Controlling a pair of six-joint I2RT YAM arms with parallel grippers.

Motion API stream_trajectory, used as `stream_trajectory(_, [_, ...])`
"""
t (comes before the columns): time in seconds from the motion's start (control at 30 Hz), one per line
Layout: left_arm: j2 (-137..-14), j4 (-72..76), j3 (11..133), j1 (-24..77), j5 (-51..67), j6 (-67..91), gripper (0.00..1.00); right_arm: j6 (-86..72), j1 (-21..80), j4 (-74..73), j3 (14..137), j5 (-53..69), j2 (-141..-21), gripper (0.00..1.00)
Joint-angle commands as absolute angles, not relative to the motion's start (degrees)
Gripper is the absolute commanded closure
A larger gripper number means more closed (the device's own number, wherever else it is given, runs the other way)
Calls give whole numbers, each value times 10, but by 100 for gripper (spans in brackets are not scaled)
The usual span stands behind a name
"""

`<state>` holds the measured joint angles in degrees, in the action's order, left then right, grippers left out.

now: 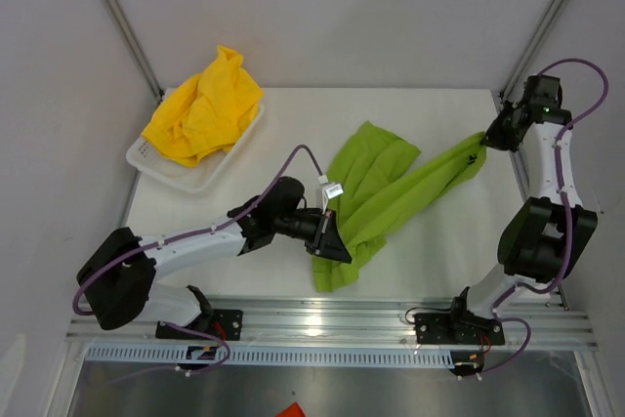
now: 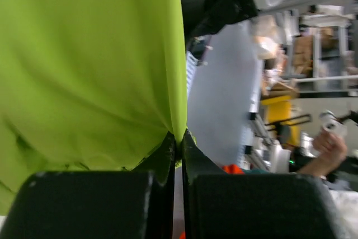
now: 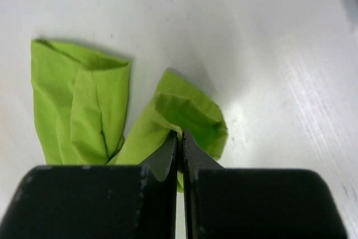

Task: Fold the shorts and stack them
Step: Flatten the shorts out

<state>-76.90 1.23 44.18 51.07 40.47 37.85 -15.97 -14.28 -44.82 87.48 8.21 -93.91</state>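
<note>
Pinching lime shorts (image 1: 371, 171) at edges, seemingly.

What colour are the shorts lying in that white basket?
Bright yellow. The yellow shorts fill the basket, clearest in the top external view.

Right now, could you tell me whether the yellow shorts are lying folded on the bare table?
No, the yellow shorts sit crumpled in the white basket at the far left corner.
</note>
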Motion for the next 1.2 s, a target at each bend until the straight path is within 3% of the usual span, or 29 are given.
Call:
stream_trajectory(0.0, [-735,246,383,492,584,513,100,-154,-180,-474,966,51,-969,100])
stream_trajectory(0.1, [-737,398,333,492,627,611,100,-151,-188,-512,1033,40,-994,100])
stream_trajectory(0.33, [-713,451,315,488,667,656,100,-144,-191,-530,1070,69,-985,100])
stream_trajectory(0.4, [-713,390,337,465,670,598,100,-142,-192,-527,1072,124,-991,100])
stream_trajectory(0.43, [-709,295,363,461,665,568,100,-142,-192,-526,1070,147,-992,100])
stream_trajectory(0.47, [-707,192,386,457,650,443,100,-142,-192,-522,1065,172,-985,100])
stream_trajectory(0.5, [-703,59,498,455,564,353,100,-145,-191,-503,1050,210,-979,100])
stream_trajectory(0.53, [-706,-168,535,458,507,284,100,-152,-191,-498,1043,220,-970,100])
stream_trajectory(0.63, [-711,-369,670,447,334,160,100,-159,-191,-489,1041,246,-938,100])
stream_trajectory(0.73, [-706,-459,779,442,179,143,100,-164,-192,-490,1063,281,-908,100])
stream_trajectory(0.97, [-670,-584,971,441,-54,128,100,-253,-262,-362,1040,420,-778,100])
stream_trajectory(1.07, [-630,-603,1012,441,-114,120,100,-308,-350,-331,1048,510,-729,100])
stream_trajectory(1.17, [-588,-604,1033,441,-91,103,100,-373,-444,-278,1045,624,-694,100])
